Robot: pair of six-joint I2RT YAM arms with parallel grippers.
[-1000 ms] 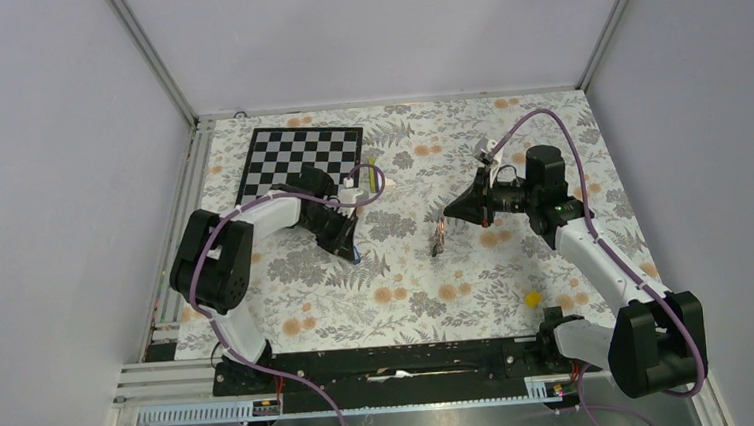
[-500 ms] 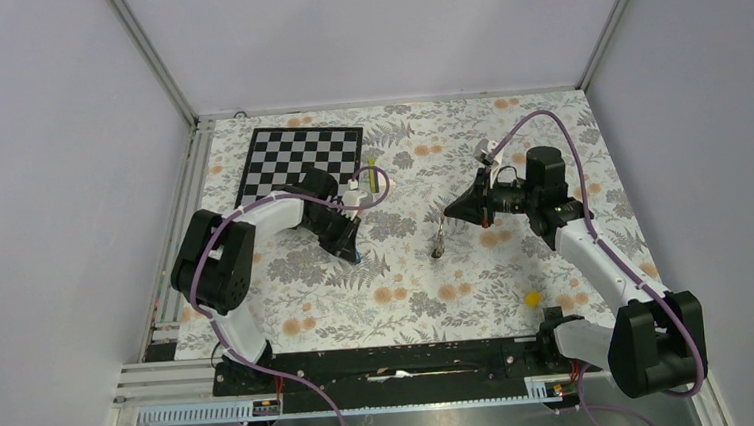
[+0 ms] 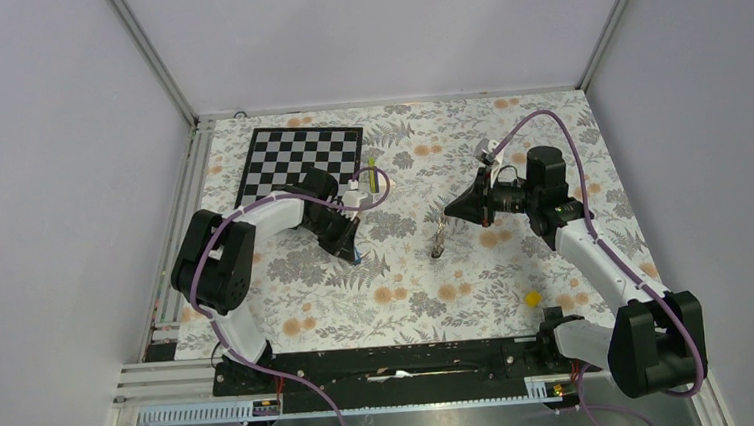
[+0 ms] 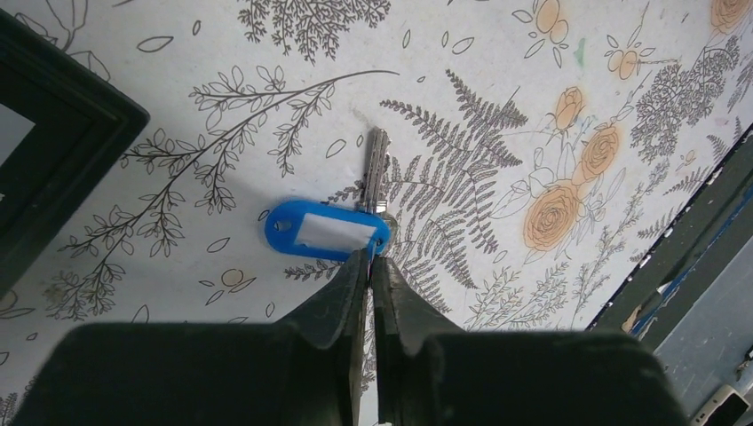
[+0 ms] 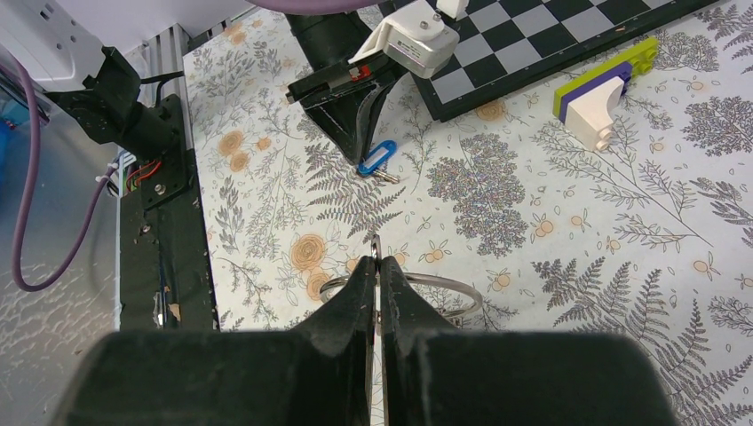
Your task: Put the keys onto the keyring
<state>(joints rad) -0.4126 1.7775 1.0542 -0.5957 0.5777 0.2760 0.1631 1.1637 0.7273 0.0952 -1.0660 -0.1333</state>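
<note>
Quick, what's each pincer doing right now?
Left pincer: almost closed at the blue key tag's edge; grip unclear.
Right pincer: closed, holding the keyring.

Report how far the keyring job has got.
Done: the right gripper is shut on the keyring, which hangs from it. In hand: the left gripper, jaws nearly together, sits at the blue-tagged key, which lies flat on the table; a grip is unclear. Left: lifting it and threading it on.
</note>
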